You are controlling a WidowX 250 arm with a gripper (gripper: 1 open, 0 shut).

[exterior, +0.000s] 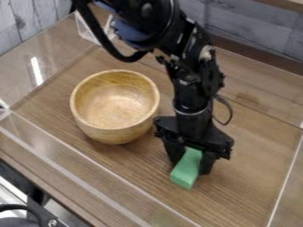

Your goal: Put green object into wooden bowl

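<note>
Green object [185, 168]: lay at the front of the worktop [254, 168], outside the bowl; its near end showed plainly, its far part was hidden beneath the end effector [190, 154].

Wooden bowl [85, 122]: stood upright on the worktop, beside the arm [175, 35] and apart from the block; its mouth faced up, and no green showed inside the hollow.

End effector: was down over the block, with dark fingers close about its far part; the view did not settle whether the pads pinched it or merely stood around it, so I could not tell if the grip was made.

Done: the reach, as far as the picture showed; the end effector was at the block and low enough to take it.

Left: a firm grip, if not already made; then the lift, the carry across to the bowl, the lowering and the release; the placing itself was wholly outstanding.

Progress, judged: early part of the task, at the grasping step; no clearance under the block could be made out, so I did not count a lift.

Next move, judged: secure the block, then raise it above the bowl's rim before going across; a slanted or loose hold might have let the protruding end knock the rim.
</note>
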